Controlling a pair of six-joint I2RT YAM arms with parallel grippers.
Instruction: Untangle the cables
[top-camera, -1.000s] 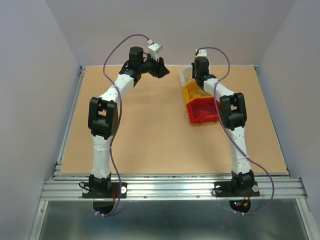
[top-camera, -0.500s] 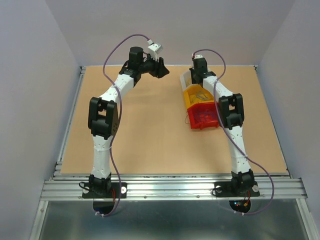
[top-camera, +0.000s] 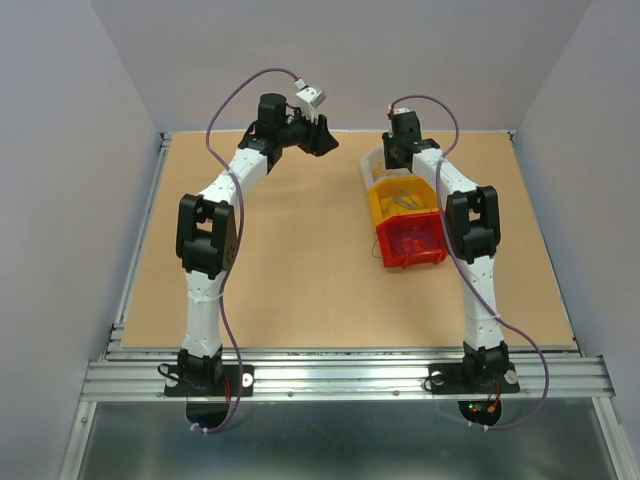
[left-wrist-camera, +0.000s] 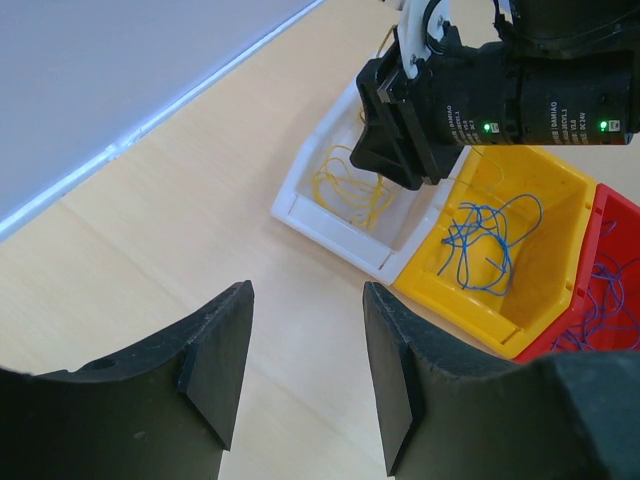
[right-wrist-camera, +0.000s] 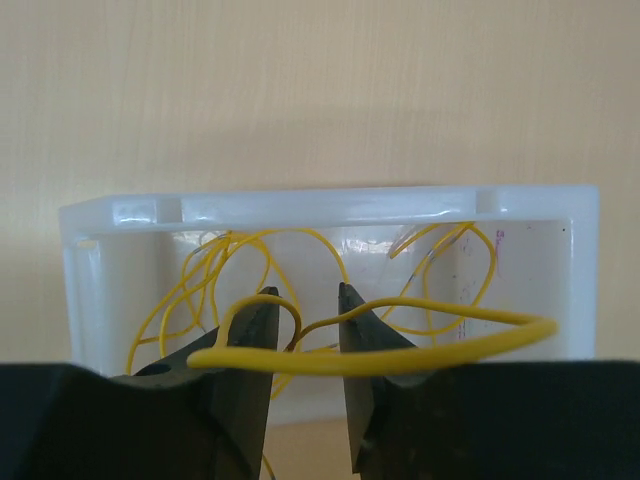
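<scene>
Three bins stand in a row at the back right: a white bin (top-camera: 368, 162), a yellow bin (top-camera: 377, 207) and a red bin (top-camera: 410, 262). Thin yellow cables (left-wrist-camera: 350, 190) lie in the white bin (left-wrist-camera: 330, 228), blue cables (left-wrist-camera: 480, 245) in the yellow bin (left-wrist-camera: 560, 190), and more blue ones in the red bin (left-wrist-camera: 610, 215). My right gripper (right-wrist-camera: 305, 295) hangs over the white bin (right-wrist-camera: 330, 205) with its jaws a little apart. A yellow cable (right-wrist-camera: 400, 358) is draped across both fingers and loops between them. My left gripper (left-wrist-camera: 305, 290) is open and empty, held high to the left of the bins.
The wall runs along the table's back edge just behind the white bin. My right arm's wrist (left-wrist-camera: 500, 100) is above the white and yellow bins. Bare tabletop (top-camera: 290, 250) lies left of and in front of the bins.
My right gripper has moved a little and is still above the white bin. The bin row has shifted slightly toward the near right. The left arm has not moved.
</scene>
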